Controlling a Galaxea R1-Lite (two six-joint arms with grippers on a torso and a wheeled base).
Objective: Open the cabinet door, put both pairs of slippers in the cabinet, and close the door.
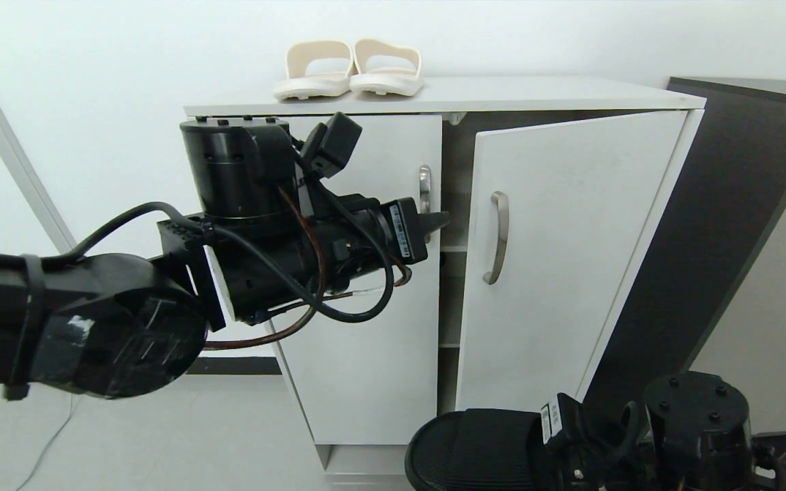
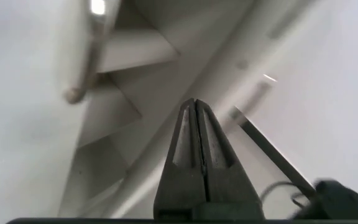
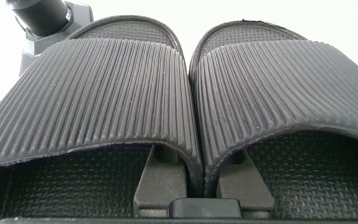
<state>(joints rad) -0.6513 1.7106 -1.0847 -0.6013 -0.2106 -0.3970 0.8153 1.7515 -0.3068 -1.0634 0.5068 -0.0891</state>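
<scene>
Ribbed black slippers [image 3: 117,93] clamped in right gripper [image 3: 201,183]; left gripper [image 2: 196,124] closed on nothing beside smooth white door's [image 1: 366,341] curved metal handle [image 1: 424,187].

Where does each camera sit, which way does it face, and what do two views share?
Head view: on the robot's head, facing forward and down at the white cabinet; left arm and right arm show, the left hand at the door gap.
Left wrist view: on the left wrist, facing past that shut hand toward the shelves.
Right wrist view: on the right wrist, facing the black slippers clamped in the right hand.
Shared: head and left wrist views show the left hand and shelves.
</scene>
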